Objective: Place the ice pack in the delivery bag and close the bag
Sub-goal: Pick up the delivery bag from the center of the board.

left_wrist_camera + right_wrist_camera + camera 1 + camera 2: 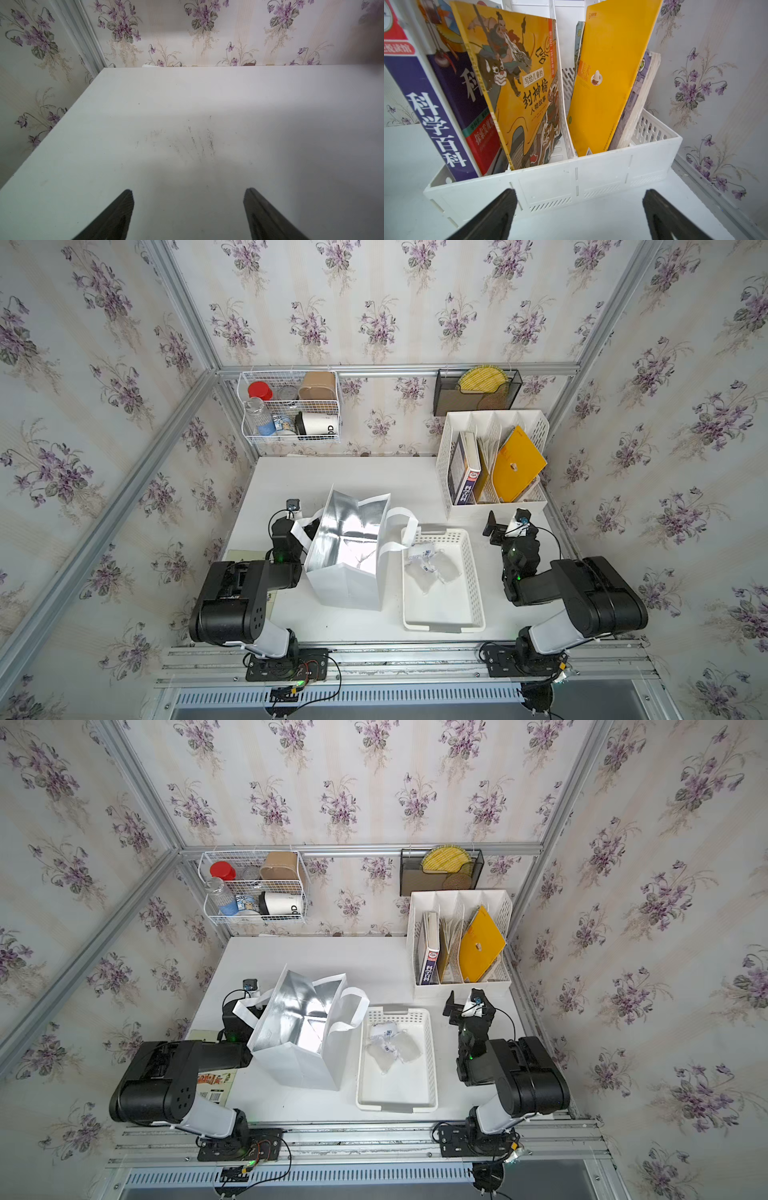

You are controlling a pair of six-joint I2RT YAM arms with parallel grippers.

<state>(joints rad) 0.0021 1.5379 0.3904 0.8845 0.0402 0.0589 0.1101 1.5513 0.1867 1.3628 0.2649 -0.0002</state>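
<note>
This is a robot lab booth dressed as a home. Floral wallpaper covers bare aluminium framing. Robot arms are mounted on a metal rail beside a white table. There is a wire basket of what seem to be kitchen jars, and a rack of children's books.

Overhead pair; wrist views near table

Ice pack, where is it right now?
In both top views the ice pack lies in the far half of the white tray, which sits just to the right of the open delivery bag.
</note>
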